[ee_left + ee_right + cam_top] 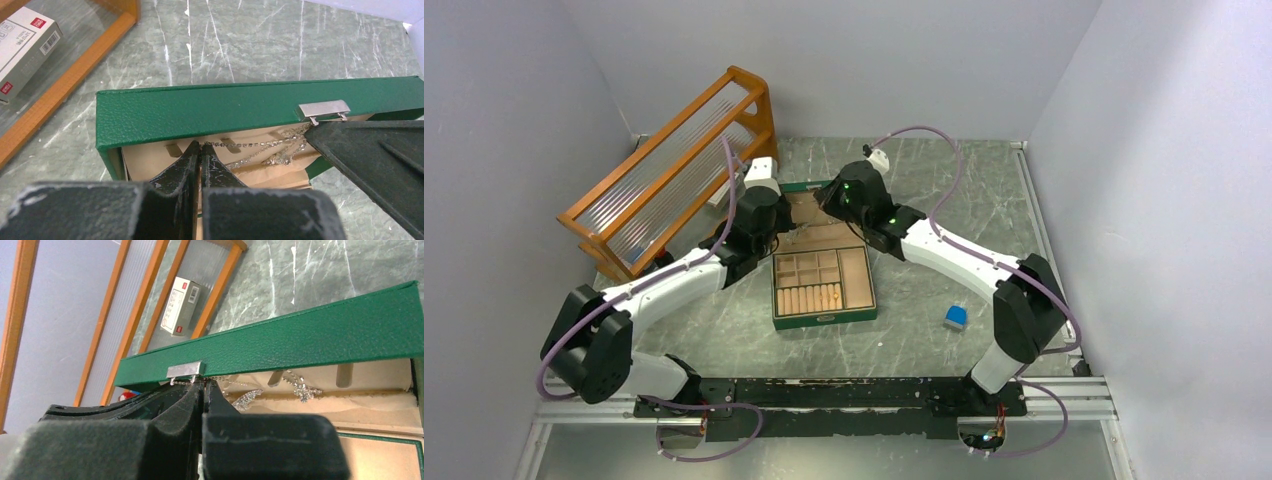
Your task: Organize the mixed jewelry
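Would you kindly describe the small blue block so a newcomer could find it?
Start at the open green box in the middle of the marble table. Just right of it, by itself, lies the blue block: small, rectangular, bright blue where the box is green.

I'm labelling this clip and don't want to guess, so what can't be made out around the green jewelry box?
Top view: the lid, partly hidden by the left arm and right arm; the tray contents, too small.
Left wrist view: the far end of the thin chain, behind the right end effector.
Right wrist view: whether its fingers pinch that chain; they block the contact.
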You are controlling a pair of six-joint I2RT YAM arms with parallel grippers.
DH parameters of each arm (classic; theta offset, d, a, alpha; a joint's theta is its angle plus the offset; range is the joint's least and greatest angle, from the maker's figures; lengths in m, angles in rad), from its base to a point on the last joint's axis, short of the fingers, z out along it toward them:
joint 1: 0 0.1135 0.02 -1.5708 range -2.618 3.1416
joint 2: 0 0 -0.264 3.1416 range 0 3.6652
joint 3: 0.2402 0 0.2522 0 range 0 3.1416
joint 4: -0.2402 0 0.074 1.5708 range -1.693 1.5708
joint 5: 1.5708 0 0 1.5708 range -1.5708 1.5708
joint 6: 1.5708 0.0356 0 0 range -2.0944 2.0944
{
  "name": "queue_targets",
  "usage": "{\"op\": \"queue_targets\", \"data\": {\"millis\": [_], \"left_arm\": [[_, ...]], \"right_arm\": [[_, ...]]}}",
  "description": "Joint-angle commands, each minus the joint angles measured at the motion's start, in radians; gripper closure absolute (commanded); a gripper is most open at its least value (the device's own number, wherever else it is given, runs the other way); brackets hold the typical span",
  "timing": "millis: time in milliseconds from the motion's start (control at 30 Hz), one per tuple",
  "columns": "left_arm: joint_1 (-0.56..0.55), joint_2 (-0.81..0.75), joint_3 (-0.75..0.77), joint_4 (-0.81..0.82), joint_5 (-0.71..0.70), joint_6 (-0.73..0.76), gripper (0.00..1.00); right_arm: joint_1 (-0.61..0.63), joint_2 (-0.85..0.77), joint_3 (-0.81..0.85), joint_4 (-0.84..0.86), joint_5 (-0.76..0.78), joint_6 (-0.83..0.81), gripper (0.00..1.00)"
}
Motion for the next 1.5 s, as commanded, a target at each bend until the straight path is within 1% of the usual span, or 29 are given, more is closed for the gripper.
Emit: {"op": "queue_targets", "data": {"millis": [0, 400, 767, 933, 1167, 1200, 1467], "left_arm": [[0.014, 0.014, 0.002, 0.026, 0.013, -0.024, 0.95], [0.024, 0.035, 0.015, -0.009, 0.004, -0.054, 0.95], [0.034, 0.006, 0.005, -0.036, -0.023, -0.077, 0.95], [0.038, 0.013, -0.006, -0.046, -0.011, -0.086, 0.95], [0.04, 0.014, -0.017, -0.052, -0.004, -0.093, 0.95], [0.04, 0.014, -0.018, -0.053, -0.003, -0.094, 0.95], [0.041, -0.013, -0.046, -0.045, -0.019, -0.106, 0.95]], "right_arm": [[0.007, 0.027, 0.04, 0.041, 0.053, -0.024, 1.0], [0.01, 0.058, 0.061, 0.037, 0.061, -0.039, 1.0], [0.011, 0.069, 0.067, 0.035, 0.058, -0.037, 1.0], [0.011, 0.08, 0.075, 0.023, 0.049, -0.037, 1.0], [0.013, 0.076, 0.075, 0.023, 0.058, -0.032, 0.92], [0.013, 0.075, 0.077, 0.003, 0.057, -0.032, 0.91], [0.013, 0.053, 0.076, 0.0, 0.022, -0.04, 0.84]]}}
